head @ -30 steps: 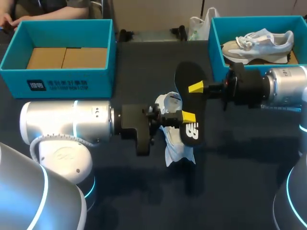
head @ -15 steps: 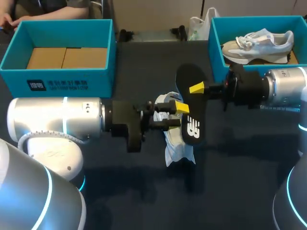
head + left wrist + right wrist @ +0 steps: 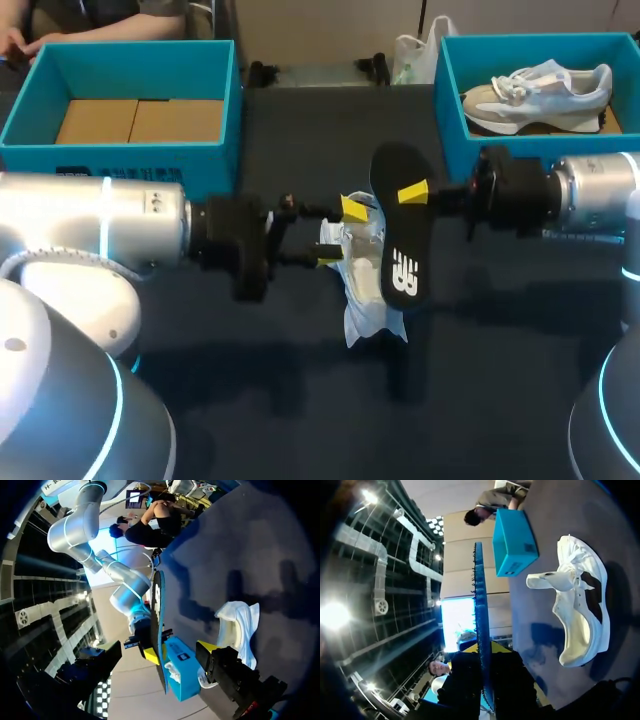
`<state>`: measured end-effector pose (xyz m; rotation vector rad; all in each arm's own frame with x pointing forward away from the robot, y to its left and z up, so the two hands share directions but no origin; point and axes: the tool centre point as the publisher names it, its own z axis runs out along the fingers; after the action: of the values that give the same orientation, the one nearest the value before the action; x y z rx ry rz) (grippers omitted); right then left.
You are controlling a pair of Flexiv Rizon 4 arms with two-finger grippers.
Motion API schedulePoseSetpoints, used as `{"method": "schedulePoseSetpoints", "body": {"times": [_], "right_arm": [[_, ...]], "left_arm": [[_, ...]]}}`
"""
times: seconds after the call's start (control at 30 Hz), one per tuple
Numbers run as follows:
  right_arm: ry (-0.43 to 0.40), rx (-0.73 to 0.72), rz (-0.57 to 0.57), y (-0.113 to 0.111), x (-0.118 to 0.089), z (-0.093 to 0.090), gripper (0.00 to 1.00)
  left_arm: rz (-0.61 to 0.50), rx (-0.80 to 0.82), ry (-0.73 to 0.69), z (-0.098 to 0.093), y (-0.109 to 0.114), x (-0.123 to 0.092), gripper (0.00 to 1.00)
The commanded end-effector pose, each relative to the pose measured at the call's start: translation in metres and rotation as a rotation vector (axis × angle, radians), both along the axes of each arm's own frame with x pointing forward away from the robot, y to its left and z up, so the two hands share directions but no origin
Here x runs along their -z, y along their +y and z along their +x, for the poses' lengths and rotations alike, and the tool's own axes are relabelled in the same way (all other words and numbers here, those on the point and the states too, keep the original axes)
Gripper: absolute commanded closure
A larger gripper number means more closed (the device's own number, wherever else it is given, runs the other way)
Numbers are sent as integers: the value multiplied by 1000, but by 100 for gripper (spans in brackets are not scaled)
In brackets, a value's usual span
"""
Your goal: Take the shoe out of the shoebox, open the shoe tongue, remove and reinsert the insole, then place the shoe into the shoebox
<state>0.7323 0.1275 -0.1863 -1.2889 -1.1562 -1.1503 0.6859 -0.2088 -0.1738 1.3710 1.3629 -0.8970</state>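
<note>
Head view: my right claw is pinching the black insole over the white shoe on the table. My left claw is spread, high above the shoe's left edge.
Left wrist: the shoe is ahead, nothing gripped.
Right wrist: the insole (edge-on) is clamped, the shoe beside it.

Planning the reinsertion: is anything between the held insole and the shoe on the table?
Nothing visible lies between the insole and the shoe below it. The left gripper, open, hangs well above the shoe, at about the insole's height.
</note>
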Motion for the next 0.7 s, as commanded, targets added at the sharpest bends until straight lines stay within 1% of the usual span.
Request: {"method": "schedulePoseSetpoints", "body": {"times": [0.03, 0.1, 0.2, 0.5, 0.6, 0.63, 0.7], "right_arm": [[3, -1, 7, 3, 7, 0, 100], [2, -1, 12, 3, 9, 0, 100], [3, -1, 17, 4, 14, -1, 100], [9, -12, 5, 8, 23, -1, 100], [14, -17, -4, 9, 25, 0, 100], [14, -18, -5, 9, 26, 0, 100], [12, -21, -5, 9, 26, 0, 100]], "left_arm": [[134, 9, 34, 7, 7, -21, 0], [160, 9, 45, 8, 6, -25, 0], [240, 24, 73, 9, 4, -30, 0], [481, 71, 129, 9, 2, -27, 0], [575, 74, 131, 11, 2, -28, 0], [587, 75, 131, 12, 2, -28, 0], [646, 71, 136, 14, 2, -28, 0]]}}
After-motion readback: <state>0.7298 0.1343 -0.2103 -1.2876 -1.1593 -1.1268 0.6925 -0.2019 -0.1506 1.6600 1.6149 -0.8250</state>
